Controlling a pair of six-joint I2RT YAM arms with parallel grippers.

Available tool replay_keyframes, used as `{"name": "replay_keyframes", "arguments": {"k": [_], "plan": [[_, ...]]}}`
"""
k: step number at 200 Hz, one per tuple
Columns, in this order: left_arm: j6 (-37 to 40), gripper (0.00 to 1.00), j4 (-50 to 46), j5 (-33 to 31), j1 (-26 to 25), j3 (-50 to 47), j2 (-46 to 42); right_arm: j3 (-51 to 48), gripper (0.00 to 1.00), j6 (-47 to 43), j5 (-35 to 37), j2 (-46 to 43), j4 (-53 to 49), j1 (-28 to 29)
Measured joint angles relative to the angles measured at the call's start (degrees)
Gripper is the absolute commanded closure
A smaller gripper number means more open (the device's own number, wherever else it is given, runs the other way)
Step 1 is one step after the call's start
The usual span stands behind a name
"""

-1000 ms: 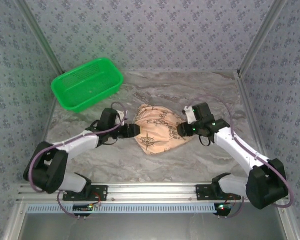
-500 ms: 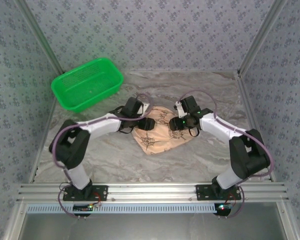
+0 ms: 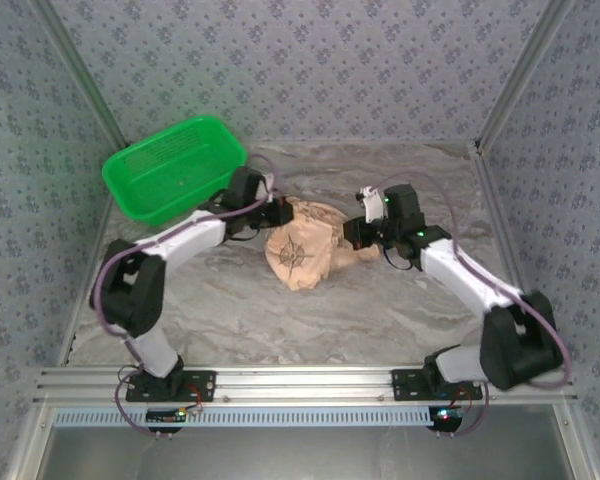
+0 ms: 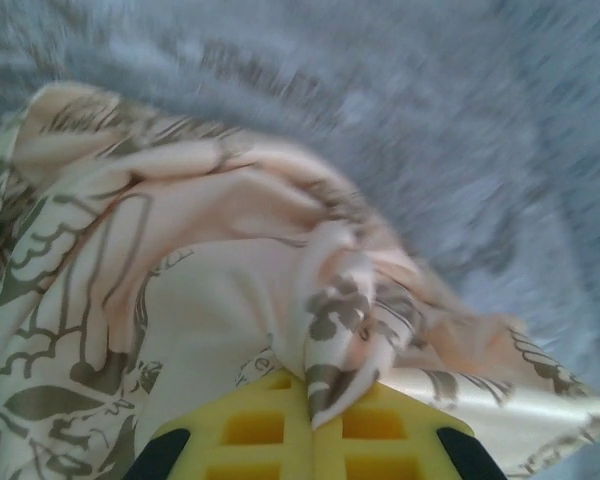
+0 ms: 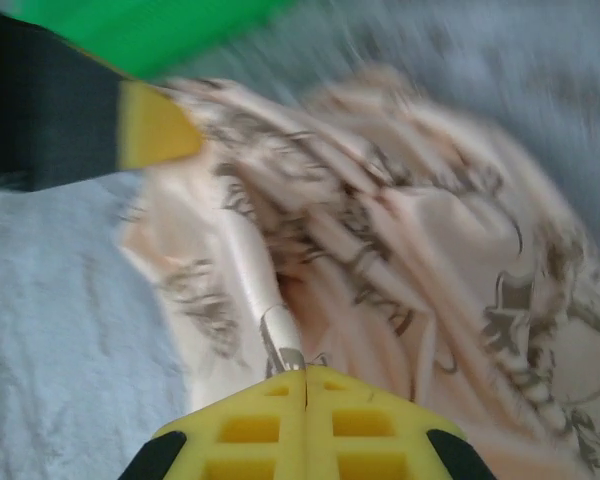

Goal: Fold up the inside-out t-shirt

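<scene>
The tan-peach t-shirt [image 3: 302, 248], printed with dark compass roses, lies bunched in the middle of the table. My left gripper [image 3: 278, 212] is at its far-left edge. In the left wrist view the yellow fingers [image 4: 250, 430] are shut on a printed fold of the t-shirt [image 4: 180, 300], at the left gripper [image 4: 316, 392]. My right gripper [image 3: 353, 234] is at the cloth's right side. In the right wrist view the right gripper [image 5: 305, 378] is shut on a thin ridge of the t-shirt [image 5: 420, 250]. The left gripper's yellow fingertip [image 5: 155, 125] shows beyond the cloth.
A green plastic basket [image 3: 173, 166] stands at the back left of the marbled table [image 3: 380, 310], close behind the left arm; its green rim [image 5: 150, 25] shows in the right wrist view. Patterned walls enclose the table on three sides.
Both grippers have gone from open to shut on the cloth. Both have moved toward the far side, and the t-shirt has drawn into a narrower, taller bunch.
</scene>
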Motion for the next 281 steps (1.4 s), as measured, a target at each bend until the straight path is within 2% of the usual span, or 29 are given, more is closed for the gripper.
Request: {"name": "replay_keyframes", "arguments": {"k": [20, 34, 45, 66, 71, 84, 94, 119, 142, 168, 193, 206, 213, 218, 230, 236, 257, 281], "plan": [[-5.05, 0.81, 4.17, 3.17, 2.54, -2.95, -4.42, 2.16, 1.00, -8.87, -0.81, -8.15, -1.44, 4.48], [-8.09, 0.57, 7.50, 4.48, 3.80, -6.69, -5.46, 2.25, 1.00, -14.78, -1.42, -11.19, -3.43, 9.40], [-9.44, 0.52, 9.16, 4.61, 4.46, -10.45, -5.35, 0.66, 1.00, -19.28, -1.38, -11.63, -5.75, 13.77], [-10.69, 0.46, 7.76, 3.93, 4.92, -17.22, -4.87, -3.54, 0.90, -24.92, 0.33, -8.26, -12.46, 21.03], [-10.54, 0.46, 6.93, 3.76, 4.83, -18.45, -4.85, -4.24, 0.84, -25.64, 1.11, -6.01, -14.45, 22.08], [-10.14, 0.45, 5.46, 3.67, 4.70, -20.24, -4.90, -4.52, 0.66, -26.32, 2.34, -1.20, -20.20, 22.03], [-9.44, 0.44, 4.07, 3.48, 4.37, -20.68, -4.94, -4.50, 0.58, -26.80, 2.60, 0.31, -22.88, 20.24], [-5.75, 0.42, -0.94, 1.75, 2.51, -20.20, -6.88, -1.86, 0.47, -21.05, 2.84, -1.09, -24.37, 13.09], [-2.34, 0.41, -6.16, 0.09, -1.77, -16.50, -8.24, 2.99, 0.47, -11.63, 6.34, -1.49, -19.80, 8.83], [-0.11, 0.41, -7.67, -2.05, -5.86, -12.57, -8.26, 8.09, 0.47, 0.79, 14.93, 4.07, -16.22, 10.71], [0.74, 0.41, -8.57, -3.65, -8.44, -10.49, -6.73, 8.22, 0.49, 11.76, 19.04, 11.08, -14.88, 14.91], [0.96, 0.45, -8.68, -4.44, -9.60, -10.23, -5.25, 7.48, 0.50, 16.24, 20.50, 13.29, -14.67, 16.92], [0.94, 0.52, -8.83, -4.81, -10.10, -10.23, -4.44, 7.13, 0.53, 18.08, 21.40, 13.92, -14.60, 17.97], [0.92, 0.58, -8.87, -5.03, -10.36, -10.23, -3.91, 6.95, 0.59, 19.19, 22.45, 14.25, -14.75, 18.64], [1.27, 0.85, -8.85, -5.16, -10.69, -10.16, -2.43, 6.69, 0.80, 21.79, 23.52, 14.99, -14.21, 19.65], [1.29, 1.00, -8.85, -5.20, -10.73, -10.08, -1.66, 6.62, 0.85, 22.88, 23.80, 15.39, -13.44, 19.91], [1.86, 1.00, -8.83, -4.13, -10.49, -10.05, 0.35, 6.36, 1.00, 24.65, 23.80, 16.24, -11.17, 19.39], [1.86, 1.00, -7.91, -1.66, -9.05, -10.40, -1.38, 6.36, 1.00, 22.77, 23.56, 14.60, -11.56, 17.11]]}}
